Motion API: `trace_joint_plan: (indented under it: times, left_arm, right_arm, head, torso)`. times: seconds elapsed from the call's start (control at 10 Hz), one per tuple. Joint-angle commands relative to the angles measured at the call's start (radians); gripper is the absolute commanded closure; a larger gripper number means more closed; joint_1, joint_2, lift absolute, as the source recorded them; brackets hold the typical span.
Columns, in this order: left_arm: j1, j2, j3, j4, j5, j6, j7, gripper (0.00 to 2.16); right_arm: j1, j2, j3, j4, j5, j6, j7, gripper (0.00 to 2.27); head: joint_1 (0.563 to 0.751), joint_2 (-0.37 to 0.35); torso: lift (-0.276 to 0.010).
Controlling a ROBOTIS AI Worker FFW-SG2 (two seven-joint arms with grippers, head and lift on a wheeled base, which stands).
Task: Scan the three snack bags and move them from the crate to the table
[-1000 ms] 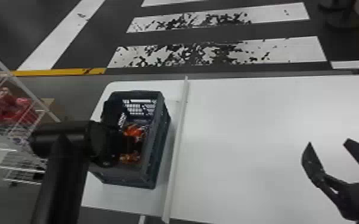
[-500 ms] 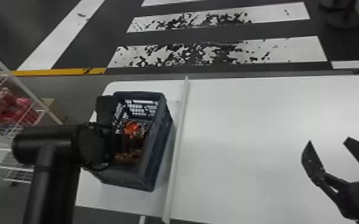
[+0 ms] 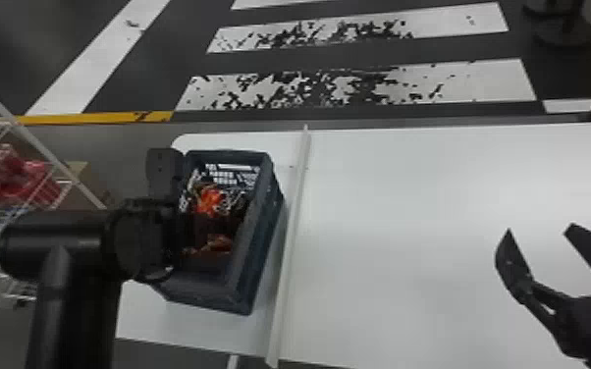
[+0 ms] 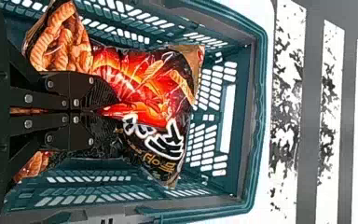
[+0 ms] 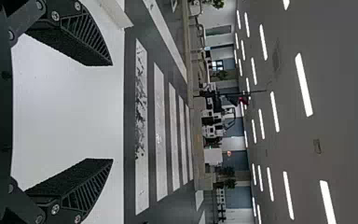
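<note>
In the head view my left gripper (image 3: 167, 240) is at the left side of the dark crate (image 3: 255, 235), partly hidden by its arm. Inside lie orange and dark snack bags (image 3: 209, 200). The left wrist view has my left gripper (image 4: 113, 110) shut on a red and black snack bag (image 4: 142, 79), pinched between the fingertips within the crate (image 4: 259, 116). Another snack bag (image 4: 63, 39) with an orange-brown picture is partly behind the fingers. At the right, over the white table (image 3: 397, 206), my right gripper (image 3: 540, 228) is parked open; its wrist view has the right gripper (image 5: 112, 112) holding nothing.
A raised white strip (image 3: 292, 245) crosses the table just right of the crate. Left of the table stands a white wire rack (image 3: 39, 142) with red packages (image 3: 14, 176). A dark post base (image 3: 564, 34) is on the floor at the far right.
My left arm has shifted left across the head view, uncovering more of the crate's inside and the orange snack bag. The right gripper has stayed still.
</note>
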Motion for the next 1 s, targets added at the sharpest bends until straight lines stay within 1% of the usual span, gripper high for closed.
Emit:
trace_joint_plan:
  times: [0.0, 0.1, 0.3, 0.5, 0.7, 0.9]
  left_arm:
    - [0.02, -0.001, 0.012, -0.044, 0.0, -0.002, 0.012, 1.63]
    - [0.035, -0.001, 0.014, -0.076, -0.006, -0.005, 0.03, 1.63]
    - [0.057, -0.001, 0.032, -0.135, -0.001, 0.001, 0.029, 1.63]
    - [0.083, -0.011, 0.047, -0.185, 0.007, -0.005, 0.03, 1.63]
    - [0.095, -0.02, 0.061, -0.205, 0.01, -0.008, 0.03, 1.63]
    - [0.099, -0.02, 0.066, -0.187, 0.017, -0.02, 0.029, 1.63]
  right_arm:
    - [0.0, 0.002, 0.0, 0.001, 0.0, 0.0, 0.0, 0.17]
    - [0.0, 0.0, 0.0, 0.001, 0.0, 0.0, 0.0, 0.17]
    - [0.0, 0.0, 0.0, 0.002, 0.0, 0.0, 0.0, 0.17]
    - [0.0, 0.0, 0.0, 0.002, 0.0, 0.0, -0.002, 0.17]
    - [0.002, 0.0, 0.0, 0.001, 0.0, 0.0, -0.002, 0.17]
    - [0.006, 0.0, 0.0, -0.001, 0.0, -0.015, -0.002, 0.17]
  head:
    - [0.695, 0.22]
    - [0.695, 0.225]
    - [0.695, 0.231]
    - [0.695, 0.232]
    - [0.695, 0.23]
    - [0.695, 0.231]
  torso:
    - [-0.062]
    - [-0.062]
    - [-0.062]
    - [-0.062]
    - [-0.062]
    - [-0.062]
